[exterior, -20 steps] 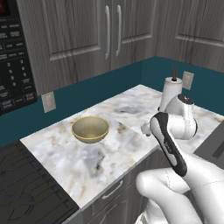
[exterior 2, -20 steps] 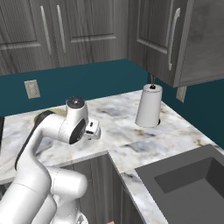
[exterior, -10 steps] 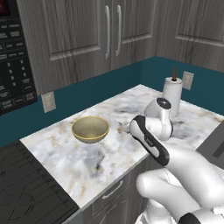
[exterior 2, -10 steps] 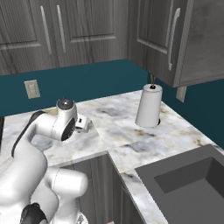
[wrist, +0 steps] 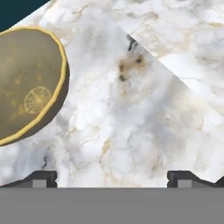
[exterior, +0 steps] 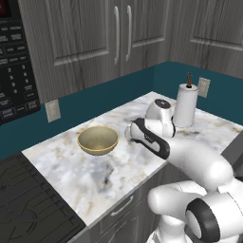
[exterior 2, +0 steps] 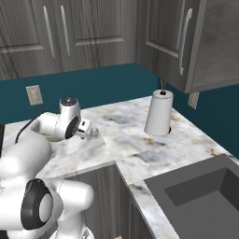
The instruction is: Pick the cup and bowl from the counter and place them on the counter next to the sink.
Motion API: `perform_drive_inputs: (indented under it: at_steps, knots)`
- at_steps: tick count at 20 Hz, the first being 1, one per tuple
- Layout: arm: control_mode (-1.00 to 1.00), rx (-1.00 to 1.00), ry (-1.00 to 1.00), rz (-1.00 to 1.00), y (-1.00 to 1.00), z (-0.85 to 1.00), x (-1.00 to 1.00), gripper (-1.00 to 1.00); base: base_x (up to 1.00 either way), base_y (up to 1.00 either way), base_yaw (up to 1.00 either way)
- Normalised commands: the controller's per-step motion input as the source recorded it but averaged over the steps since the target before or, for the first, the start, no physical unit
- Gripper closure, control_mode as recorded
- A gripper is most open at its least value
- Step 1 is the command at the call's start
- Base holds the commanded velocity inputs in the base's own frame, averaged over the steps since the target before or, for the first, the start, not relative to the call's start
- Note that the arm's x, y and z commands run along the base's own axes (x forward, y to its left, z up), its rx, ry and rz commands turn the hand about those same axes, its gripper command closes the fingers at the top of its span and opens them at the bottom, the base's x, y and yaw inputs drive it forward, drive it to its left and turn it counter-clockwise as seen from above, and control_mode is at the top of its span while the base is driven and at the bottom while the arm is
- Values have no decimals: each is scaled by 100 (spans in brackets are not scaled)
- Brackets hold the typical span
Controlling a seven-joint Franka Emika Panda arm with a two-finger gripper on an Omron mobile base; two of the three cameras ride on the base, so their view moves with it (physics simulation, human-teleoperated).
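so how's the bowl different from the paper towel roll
The bowl is tan-yellow, low and wide, open at the top; the paper towel roll is white, tall and upright on a holder. The bowl sits nearer the stovetop, the roll towards the corner by the outlet. Both stand on the marble counter.

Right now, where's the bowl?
The bowl sits on the counter in the left base view, left of the arm, between the stovetop and the paper-towel roll.

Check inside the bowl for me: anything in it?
The bowl on the counter looks empty: bare tan inside with a round mark at the bottom. The hand view cuts off its far side.
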Motion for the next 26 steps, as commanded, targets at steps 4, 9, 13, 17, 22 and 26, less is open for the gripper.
perform_drive_inputs:
  at_steps: [4,9,13,17,22,26]
  knots:
    - [-100,0,5,-20,23,0,43,-100,0,0,0]
    - [-100,1,-1,-17,15,-4,16,-100,0,0,0]
    - [-100,8,-13,-10,1,-29,0,-100,0,0,0]
    - [-100,10,-14,-10,5,-9,0,-100,0,0,0]
    - [-100,10,-13,-7,15,0,4,-100,0,0,0]
    - [-100,3,-1,-8,29,0,21,-100,0,0,0]
